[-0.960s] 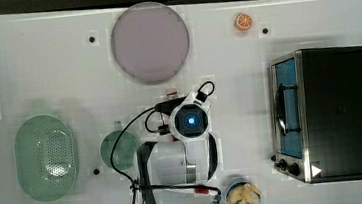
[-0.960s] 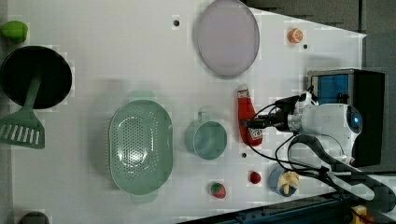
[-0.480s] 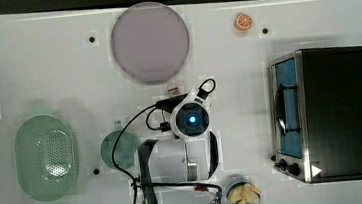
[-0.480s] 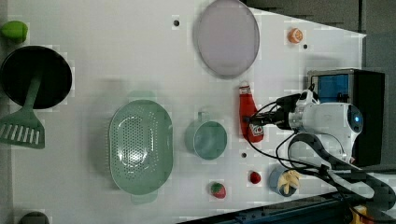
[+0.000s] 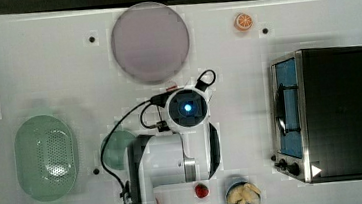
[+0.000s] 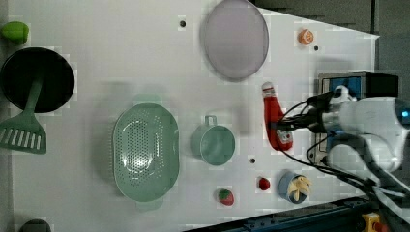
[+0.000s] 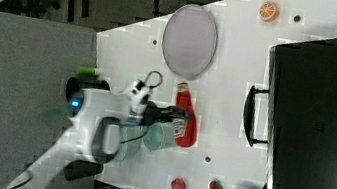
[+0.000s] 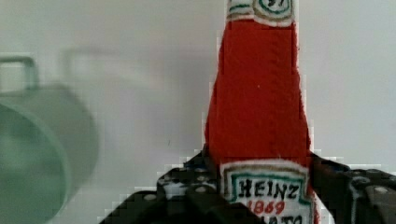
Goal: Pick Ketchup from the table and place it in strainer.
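Note:
The Ketchup (image 6: 275,116), a red squeeze bottle with a white label, lies lengthwise between the green cup and the toaster oven. My gripper (image 6: 284,129) is shut on its labelled lower half. In the wrist view a black finger (image 8: 334,175) presses each side of the Ketchup (image 8: 257,102) at the label. The right view shows the gripper (image 7: 179,119) across the Ketchup (image 7: 188,120). The strainer (image 6: 120,145), a pale green oval perforated basket with nothing in it, sits beyond the cup toward the left view's left, and as strainer (image 5: 23,157) at the top view's left.
A round green cup (image 6: 215,144) with a handle stands between bottle and strainer. A greyish-lilac plate (image 6: 235,38), an orange slice (image 6: 305,36), a toaster oven (image 5: 338,112), two strawberries (image 6: 225,196), a bowl of chips (image 6: 292,186), a black pan (image 6: 36,79) and a green spatula (image 6: 24,137) sit around.
The fingers have closed onto the Ketchup. Bottle and gripper have since shifted toward the left view's right, and the hand has moved up in the top view.

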Robot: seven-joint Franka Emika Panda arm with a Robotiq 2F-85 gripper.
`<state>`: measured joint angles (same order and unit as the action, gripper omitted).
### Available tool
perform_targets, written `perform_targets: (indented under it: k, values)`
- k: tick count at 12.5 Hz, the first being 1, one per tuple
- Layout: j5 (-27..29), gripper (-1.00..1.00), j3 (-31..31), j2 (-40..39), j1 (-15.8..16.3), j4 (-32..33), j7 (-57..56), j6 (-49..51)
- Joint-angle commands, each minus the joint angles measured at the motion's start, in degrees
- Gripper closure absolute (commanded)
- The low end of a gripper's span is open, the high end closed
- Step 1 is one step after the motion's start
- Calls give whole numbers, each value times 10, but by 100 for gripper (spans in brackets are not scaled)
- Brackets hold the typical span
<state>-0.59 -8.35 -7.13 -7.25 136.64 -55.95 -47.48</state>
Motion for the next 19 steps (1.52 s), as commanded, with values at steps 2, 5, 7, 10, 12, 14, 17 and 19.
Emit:
perform_targets:
  k: [2,5,7,10,12,14,17,19]
  values:
    - [5,-20,-26,100,0,-113,3,184]
    - [29,-20,-64,113,8,-174,34,277]
    - [42,-20,-104,112,17,-191,86,289]
    - [45,-20,-175,108,31,-192,219,287]
    - [46,-20,-228,94,40,-192,316,274]
    - [46,-20,-278,69,45,-190,407,237]
    - [45,-20,-339,16,51,-176,522,150]
    - [32,-20,-363,-22,59,-159,567,84]
